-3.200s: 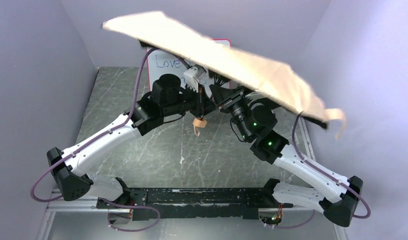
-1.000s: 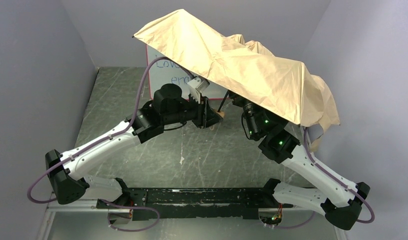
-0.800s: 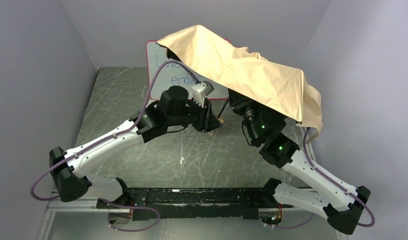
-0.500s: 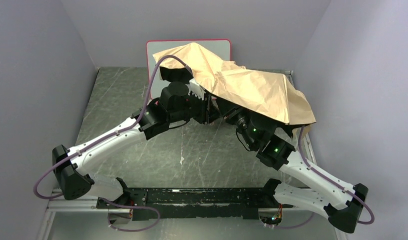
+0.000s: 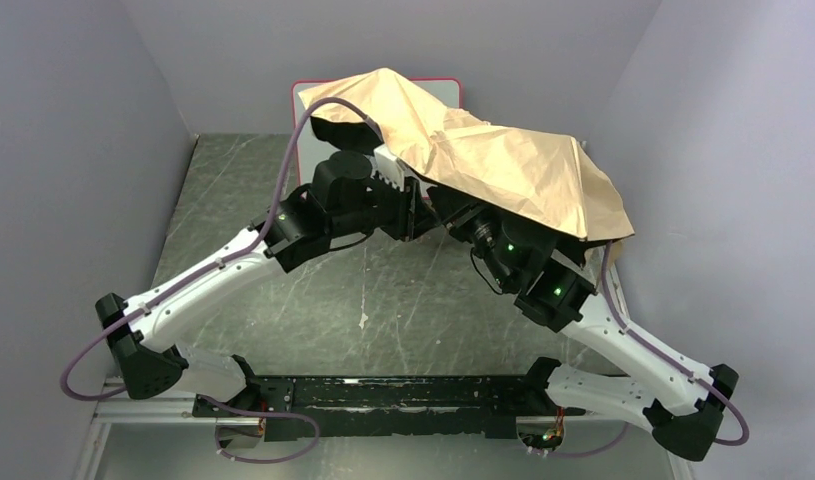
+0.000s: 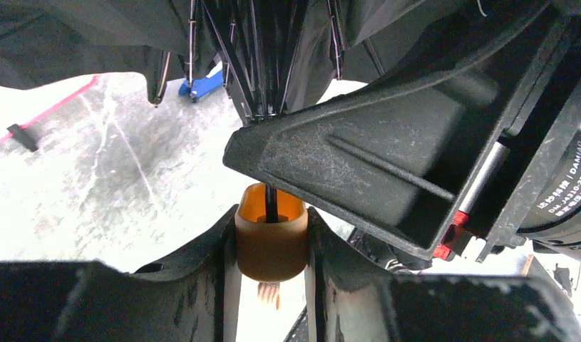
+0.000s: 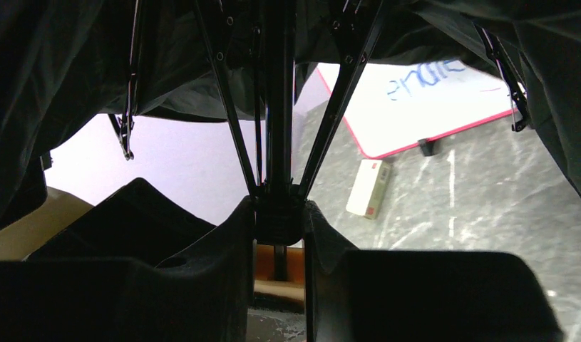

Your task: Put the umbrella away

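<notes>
The umbrella hangs half shut over the middle of the counter, draped on both arms. It looks light, with soft, crinkly tan cloth and thin black ribs that could bend. It is best held by its hard parts. The left jaws pinch its smooth orange handle. The right jaws squeeze the black slider on the pole.

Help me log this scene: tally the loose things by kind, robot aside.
umbrella: 1
whiteboard: 1
blue clip: 1
white-red box: 1
Total: 4
</notes>
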`<action>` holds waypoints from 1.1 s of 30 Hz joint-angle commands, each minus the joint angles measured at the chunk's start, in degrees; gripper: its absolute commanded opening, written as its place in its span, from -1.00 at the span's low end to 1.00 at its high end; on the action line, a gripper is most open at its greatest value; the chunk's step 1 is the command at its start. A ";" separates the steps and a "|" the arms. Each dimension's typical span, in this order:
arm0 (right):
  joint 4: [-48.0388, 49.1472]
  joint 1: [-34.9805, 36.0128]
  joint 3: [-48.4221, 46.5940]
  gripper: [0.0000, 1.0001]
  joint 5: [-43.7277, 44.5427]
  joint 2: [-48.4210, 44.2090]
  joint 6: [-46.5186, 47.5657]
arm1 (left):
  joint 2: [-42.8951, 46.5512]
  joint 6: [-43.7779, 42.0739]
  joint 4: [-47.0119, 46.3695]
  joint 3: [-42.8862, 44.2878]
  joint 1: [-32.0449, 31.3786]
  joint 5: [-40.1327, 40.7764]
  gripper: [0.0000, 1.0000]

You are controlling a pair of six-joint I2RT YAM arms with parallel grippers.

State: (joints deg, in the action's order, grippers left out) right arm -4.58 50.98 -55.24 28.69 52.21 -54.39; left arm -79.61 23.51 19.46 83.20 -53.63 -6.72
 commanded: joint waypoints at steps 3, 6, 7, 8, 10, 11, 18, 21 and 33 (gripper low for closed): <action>-2.67 1.27 -4.19 -1.00 -13.35 4.56 -11.20 | 2.86 -4.14 11.45 8.30 1.34 6.58 -0.90; -4.12 1.76 -6.71 -1.00 -16.44 6.54 -14.99 | 3.57 -3.64 20.31 12.61 1.35 8.53 -0.90; -4.52 2.00 -7.78 -1.00 -17.18 6.87 -15.79 | 3.78 -3.31 23.40 14.37 1.38 8.83 -0.90; -5.14 2.37 -8.45 -1.00 -17.58 7.06 -16.77 | 4.03 -2.76 26.13 15.90 1.34 9.19 -0.90; -5.87 3.11 -9.11 -1.00 -18.28 7.05 -18.74 | 4.70 -0.96 30.64 18.33 1.34 9.42 -0.91; -5.74 3.53 -9.17 -1.00 -18.87 6.89 -19.93 | 5.04 -0.04 33.46 19.42 1.34 9.26 -0.90; -8.14 8.11 -7.43 -1.00 -19.77 5.44 -27.16 | 5.12 7.26 48.98 25.16 1.22 7.47 -0.91; -7.88 9.15 -3.28 -1.00 -18.42 4.85 -28.11 | 7.88 8.50 49.50 19.03 0.98 8.49 -0.90; 0.26 8.20 9.48 -0.77 -13.39 14.88 -18.05 | 12.80 14.50 25.44 -13.81 0.92 14.13 -0.91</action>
State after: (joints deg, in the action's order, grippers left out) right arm -2.90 59.92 -46.30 11.73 64.05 -80.62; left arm -68.36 35.42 53.23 72.88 -53.95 -0.54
